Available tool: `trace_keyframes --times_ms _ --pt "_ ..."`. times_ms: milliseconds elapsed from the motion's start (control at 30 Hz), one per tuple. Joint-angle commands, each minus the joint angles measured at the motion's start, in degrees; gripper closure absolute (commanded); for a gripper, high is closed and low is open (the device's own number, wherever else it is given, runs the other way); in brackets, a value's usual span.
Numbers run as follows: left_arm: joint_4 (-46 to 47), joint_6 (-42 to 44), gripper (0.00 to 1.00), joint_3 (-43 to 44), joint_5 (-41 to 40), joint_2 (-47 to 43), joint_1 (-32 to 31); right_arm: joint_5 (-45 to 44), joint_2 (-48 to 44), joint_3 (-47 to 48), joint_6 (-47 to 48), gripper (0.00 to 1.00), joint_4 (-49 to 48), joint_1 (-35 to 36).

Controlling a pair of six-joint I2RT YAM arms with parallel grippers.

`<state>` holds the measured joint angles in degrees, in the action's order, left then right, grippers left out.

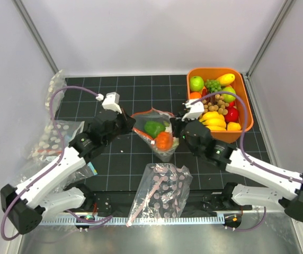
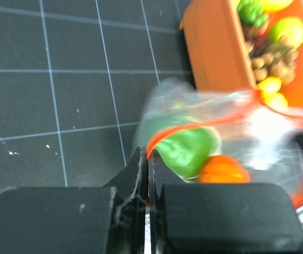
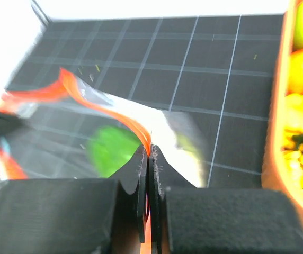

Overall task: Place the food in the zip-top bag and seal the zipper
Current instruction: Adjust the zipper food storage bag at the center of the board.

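Observation:
The zip-top bag (image 1: pixel 165 152) hangs between my two grippers over the middle of the black mat, with its mouth spread open. Inside it are the green bell pepper (image 1: pixel 153 128), the orange round piece (image 1: pixel 163 140) and a pale shape that may be the cauliflower (image 1: pixel 167 125). My left gripper (image 1: pixel 132 123) is shut on the zipper (image 1: pixel 143 113) at the bag's left end. My right gripper (image 1: pixel 174 127) is shut on its right end. The left wrist view shows the left gripper (image 2: pixel 148 154), the pepper (image 2: pixel 186 148) and the orange piece (image 2: pixel 223 169). The right wrist view shows the right gripper (image 3: pixel 149 152), the zipper (image 3: pixel 96 100) and the pepper (image 3: pixel 112 148).
An orange bin (image 1: pixel 246 103) of toy fruit stands at the back right, close beside my right gripper. It also shows in the left wrist view (image 2: pixel 212 58). A pink-dotted bag (image 1: pixel 162 193) lies at the near middle. White-dotted bags (image 1: pixel 53 138) lie along the left edge.

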<state>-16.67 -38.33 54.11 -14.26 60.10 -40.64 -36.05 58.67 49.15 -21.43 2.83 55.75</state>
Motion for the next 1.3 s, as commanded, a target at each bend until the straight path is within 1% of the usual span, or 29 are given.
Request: trace_keyframes --times_ms 0,33,100,133,167,200,233,267,333,467,533,567,633,667,700,733,767,800,833,867,900,933,967,1000,1100,1167,1200,1233,1267 --pt "2.16 1.41 1.00 -0.67 -5.59 -7.00 0.04 0.71 5.83 3.49 0.86 0.98 0.32 -0.02" --pt "2.25 1.67 1.00 -0.93 -7.25 -7.79 -0.05 1.24 7.05 4.28 1.13 0.98 1.03 -0.02" --pt "3.12 1.85 1.00 -2.07 -8.15 -9.98 -0.49 1.51 6.81 4.47 1.39 0.98 0.87 -0.02" --pt "3.65 1.76 1.00 -2.60 -8.32 -10.43 -0.58 1.43 6.37 3.86 1.74 0.92 0.25 0.06" --pt "4.27 1.68 1.00 -3.04 -8.15 -10.61 -0.58 1.60 5.23 3.16 2.09 0.81 -0.71 0.06" --pt "5.58 1.50 1.00 -3.65 -7.63 -10.09 -0.58 1.77 4.79 2.11 2.27 0.67 -1.77 -0.02" --pt "5.85 1.33 1.00 -3.66 -6.93 -9.48 -0.58 2.12 4.26 1.75 2.44 0.38 -2.21 0.06" --pt "6.03 1.24 1.00 -3.40 -5.18 -8.60 -0.58 2.13 3.47 1.48 2.88 0.31 -2.48 -0.02" --pt "5.94 1.24 1.00 -2.26 -3.41 -5.44 -0.58 1.34 2.59 1.39 3.15 0.25 -2.22 -0.11" --pt "5.94 0.62 1.00 -1.46 -1.38 -2.00 -0.58 -0.68 0.31 0.78 3.50 0.23 -1.86 -1.25" --pt "5.77 0.62 1.00 -1.46 -1.29 -1.56 -0.58 -3.39 -0.40 0.86 3.41 0.23 -0.73 -2.13" --pt "5.77 0.53 1.00 -1.37 -1.29 -1.65 -0.58 -5.41 -0.40 1.56 2.63 0.23 0.32 -3.35" --pt "5.86 0.45 1.00 -1.55 -1.56 -2.26 -0.58 -6.31 -0.75 2.01 1.58 0.23 2.79 -5.81" --pt "5.94 0.45 1.00 -1.90 -1.65 -2.79 -0.66 -5.44 -1.02 2.27 0.70 0.23 4.10 -10.09" --pt "5.94 0.53 1.00 -1.90 -1.65 -2.96 -0.58 -3.87 -1.19 2.27 -1.49 0.23 4.29 -12.48" --pt "5.94 0.53 1.00 -1.99 -1.73 -3.05 -0.58 1.46 -1.54 2.18 -2.64 0.23 4.29 -15.81" --pt "5.94 0.62 1.00 -1.90 -1.73 -3.40 -0.58 3.86 -1.63 2.36 -3.96 0.23 4.29 -21.50" --pt "5.94 0.80 1.00 -1.90 -1.65 -3.49 -0.58 6.41 -1.46 2.53 -6.14 0.22 4.29 -24.34" --pt "5.94 0.97 1.00 -1.99 -1.82 -3.58 -0.58 9.83 -0.33 2.97 -6.78 0.22 4.11 -26.46" --pt "5.86 1.06 1.00 -1.90 -2.00 -3.76 -0.58 11.34 0.64 4.45 -7.30 0.20 3.94 -29.52" --pt "5.68 1.15 1.00 -1.90 -2.00 -3.84 -0.58 12.14 1.78 5.77 -7.31 0.20 4.29 -30.86" --pt "5.59 1.24 1.00 -1.90 -2.09 -3.93 -0.58 12.84 5.19 7.61 -8.01 0.19 5.16 -31.92" --pt "5.59 1.24 1.00 -1.90 -2.00 -3.93 -0.58 13.72 6.87 11.03 -8.27 0.19 6.12 -33.32" --pt "5.59 1.24 1.00 -1.90 -2.00 -4.02 -0.58 14.77 8.81 12.54 -8.54 0.17 6.05 -35.60" --pt "5.50 1.41 1.00 -1.81 -1.74 -3.93 -0.58 19.25 16.28 18.17 -11.69 0.15 6.05 -40.26" --pt "5.50 1.41 1.00 -1.81 -1.39 -4.11 -0.58 21.63 19.71 19.75 -15.11 0.13 2.73 -42.03" --pt "5.50 1.41 1.00 -1.81 -1.38 -4.28 -0.58 24.08 22.59 20.11 -16.70 0.07 1.84 -42.99" --pt "5.42 1.41 1.00 -1.90 -1.38 -4.29 -0.58 25.32 24.19 20.37 -18.28 0.05 0.78 -44.92" --pt "5.50 1.33 1.00 -1.90 -1.47 -4.29 -0.58 28.38 26.73 20.20 -21.25 0.02 -2.45 -45.89"
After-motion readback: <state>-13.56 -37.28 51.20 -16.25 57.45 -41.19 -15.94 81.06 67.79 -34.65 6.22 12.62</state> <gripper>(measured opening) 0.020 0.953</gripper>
